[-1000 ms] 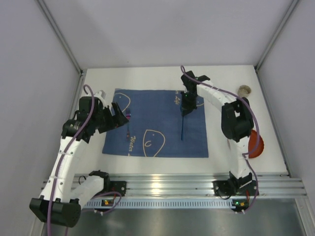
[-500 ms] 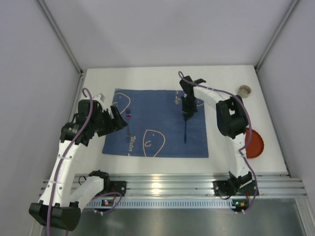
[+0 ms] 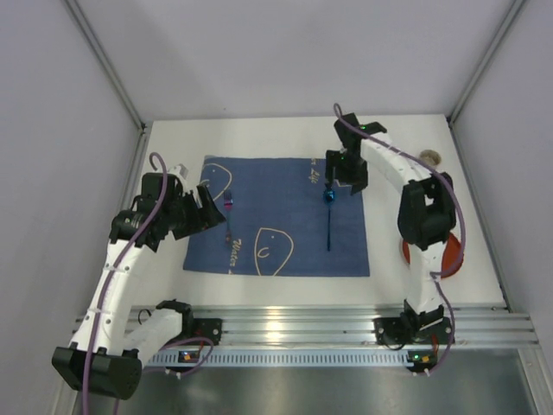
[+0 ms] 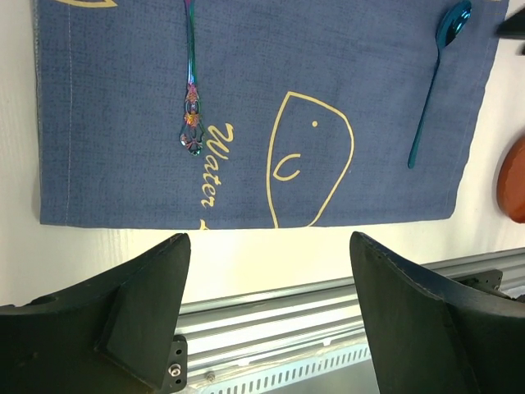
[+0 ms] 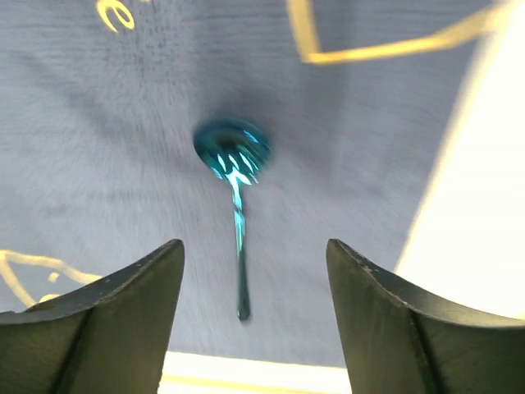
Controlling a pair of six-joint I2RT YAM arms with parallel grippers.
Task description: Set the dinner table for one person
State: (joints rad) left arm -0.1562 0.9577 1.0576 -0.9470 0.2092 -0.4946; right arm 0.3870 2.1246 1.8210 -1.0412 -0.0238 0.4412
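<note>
On the white dinner table [image 3: 276, 143] lies a blue placemat [image 3: 276, 216] with yellow drawings. A teal spoon [image 3: 329, 220] rests flat on the mat's right side, bowl toward the far edge. My right gripper [image 3: 344, 177] hovers open just beyond the bowl; in the right wrist view the teal spoon [image 5: 238, 213] lies free below my right gripper [image 5: 254, 246]. An iridescent utensil [image 3: 228, 220] lies on the mat's left side. My left gripper [image 3: 206, 210] hangs open and empty beside it. In the left wrist view my left gripper [image 4: 269, 246] frames bare table, with the iridescent utensil [image 4: 190, 115] beyond.
A red plate [image 3: 448, 252] sits at the right, partly under the right arm, and shows as a red plate [image 4: 513, 180] edge in the left wrist view. A small round tan object [image 3: 429, 157] stands at the far right. The ribbed aluminium rail [image 3: 285, 324] runs along the near edge.
My right gripper has opened and let go of the teal spoon, which now lies flat on the mat. The gripper has drawn back toward the far right. My left arm has barely moved.
</note>
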